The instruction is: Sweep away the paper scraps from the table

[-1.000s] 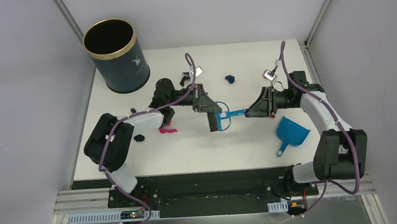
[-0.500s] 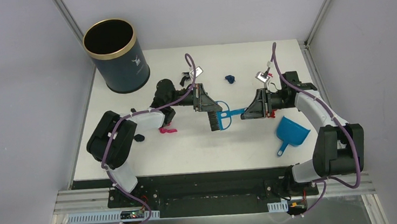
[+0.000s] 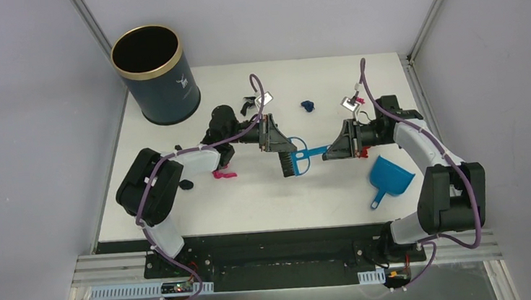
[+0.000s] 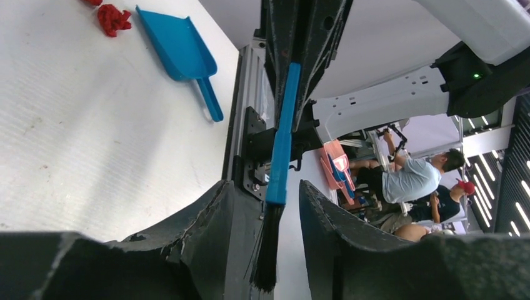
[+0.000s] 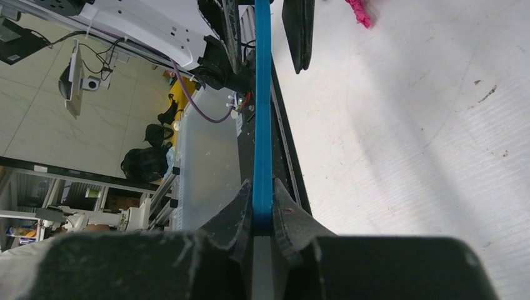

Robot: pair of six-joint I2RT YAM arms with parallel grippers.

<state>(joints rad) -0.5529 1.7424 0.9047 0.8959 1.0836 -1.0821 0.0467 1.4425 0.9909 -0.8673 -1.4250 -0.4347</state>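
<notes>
The blue hand brush point(image 3: 298, 159) with black bristles is held well above the table point(image 3: 267, 200), between the two arms. My right gripper point(image 3: 328, 152) is shut on its handle point(image 5: 262, 94), and the fingers press both sides of the handle. My left gripper point(image 3: 285, 144) is open around the bristle end point(image 4: 270, 250), with a gap on each side. Paper scraps lie scattered: a magenta-pink one point(image 3: 222, 172), a black one point(image 3: 186, 184), a dark blue one point(image 3: 307, 106) and a red one point(image 4: 112, 19) by the dustpan.
The blue dustpan point(image 3: 388, 177) lies on the table at the right, below the right forearm. A dark blue gold-rimmed bin point(image 3: 154, 72) stands at the back left corner. Grey walls enclose the table on three sides.
The left gripper has opened off the brush head, and the right gripper has shut on the handle. The brush has stayed in about the same place.
</notes>
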